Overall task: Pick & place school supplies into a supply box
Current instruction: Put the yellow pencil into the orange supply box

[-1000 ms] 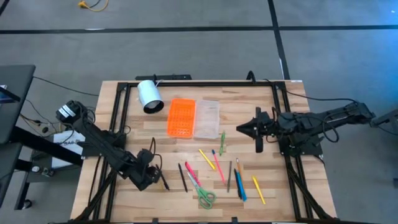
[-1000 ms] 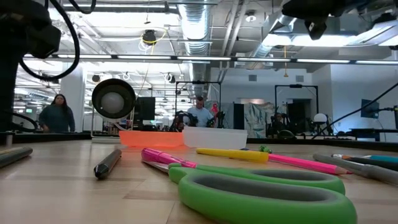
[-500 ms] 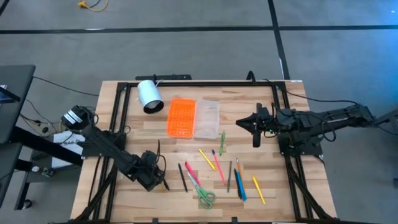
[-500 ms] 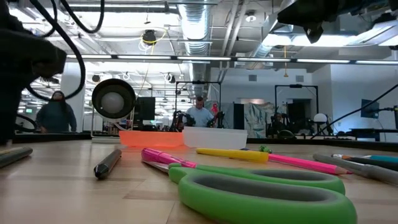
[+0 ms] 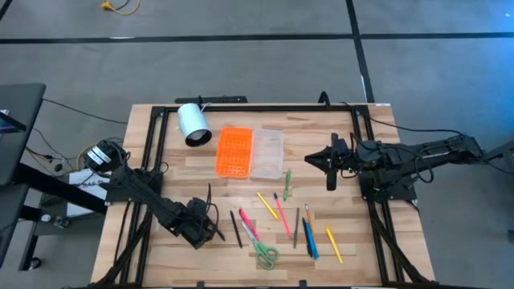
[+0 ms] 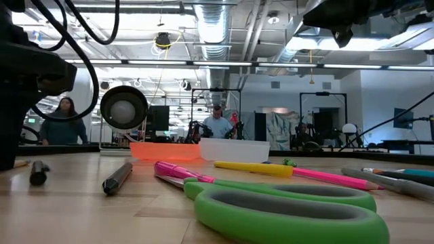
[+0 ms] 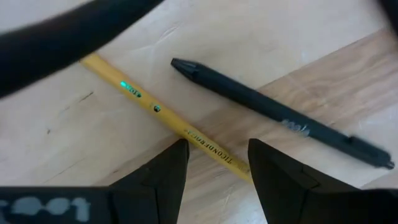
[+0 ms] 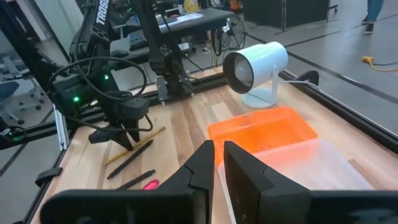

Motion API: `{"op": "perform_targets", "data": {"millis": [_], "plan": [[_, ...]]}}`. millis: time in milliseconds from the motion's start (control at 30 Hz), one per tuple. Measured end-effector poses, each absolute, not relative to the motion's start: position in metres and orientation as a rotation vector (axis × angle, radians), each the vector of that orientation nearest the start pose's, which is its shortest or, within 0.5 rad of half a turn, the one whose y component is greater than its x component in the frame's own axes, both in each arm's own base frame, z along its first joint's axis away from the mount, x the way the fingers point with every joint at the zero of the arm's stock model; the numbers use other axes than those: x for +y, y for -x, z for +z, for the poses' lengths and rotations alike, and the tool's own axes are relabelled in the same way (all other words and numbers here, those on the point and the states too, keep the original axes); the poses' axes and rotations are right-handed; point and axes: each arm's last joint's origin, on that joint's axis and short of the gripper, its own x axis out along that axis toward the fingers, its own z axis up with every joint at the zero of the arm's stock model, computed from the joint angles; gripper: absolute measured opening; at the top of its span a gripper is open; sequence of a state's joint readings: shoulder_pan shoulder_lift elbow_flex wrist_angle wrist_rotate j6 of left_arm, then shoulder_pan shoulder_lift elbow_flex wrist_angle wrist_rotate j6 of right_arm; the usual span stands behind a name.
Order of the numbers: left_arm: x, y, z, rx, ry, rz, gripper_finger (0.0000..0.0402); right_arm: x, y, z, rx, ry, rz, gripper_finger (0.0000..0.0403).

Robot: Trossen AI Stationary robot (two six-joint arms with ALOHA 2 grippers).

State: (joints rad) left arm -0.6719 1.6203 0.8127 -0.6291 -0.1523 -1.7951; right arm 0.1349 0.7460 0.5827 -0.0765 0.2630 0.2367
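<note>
The left gripper (image 7: 214, 163) hangs open just above a yellow pencil (image 7: 165, 116), fingers astride it, seemingly for a grasp. A black pen (image 7: 273, 111) lies just beyond. The right gripper (image 5: 332, 163), nearly closed and empty, waits beside the box (image 5: 249, 152).

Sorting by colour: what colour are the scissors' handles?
Bright green scissors; the low view shows them best.
</note>
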Motion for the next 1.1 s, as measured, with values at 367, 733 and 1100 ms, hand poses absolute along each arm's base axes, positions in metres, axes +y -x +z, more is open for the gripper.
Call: {"op": "perform_targets", "data": {"millis": [367,733,1100], "plan": [[-0.149,-0.207,0.135,1.288,0.597,0.597,0.0141,0.015,-0.17,0.279,0.218,-0.188,-0.155,0.0031],[-0.143,-0.206,0.13,1.302,0.438,0.501,0.001,0.015,-0.17,0.279,0.217,-0.199,-0.157,0.0031],[-0.138,-0.207,0.125,1.256,0.57,0.539,0.0004,0.015,-0.17,0.279,0.215,-0.213,-0.161,0.003]]}}
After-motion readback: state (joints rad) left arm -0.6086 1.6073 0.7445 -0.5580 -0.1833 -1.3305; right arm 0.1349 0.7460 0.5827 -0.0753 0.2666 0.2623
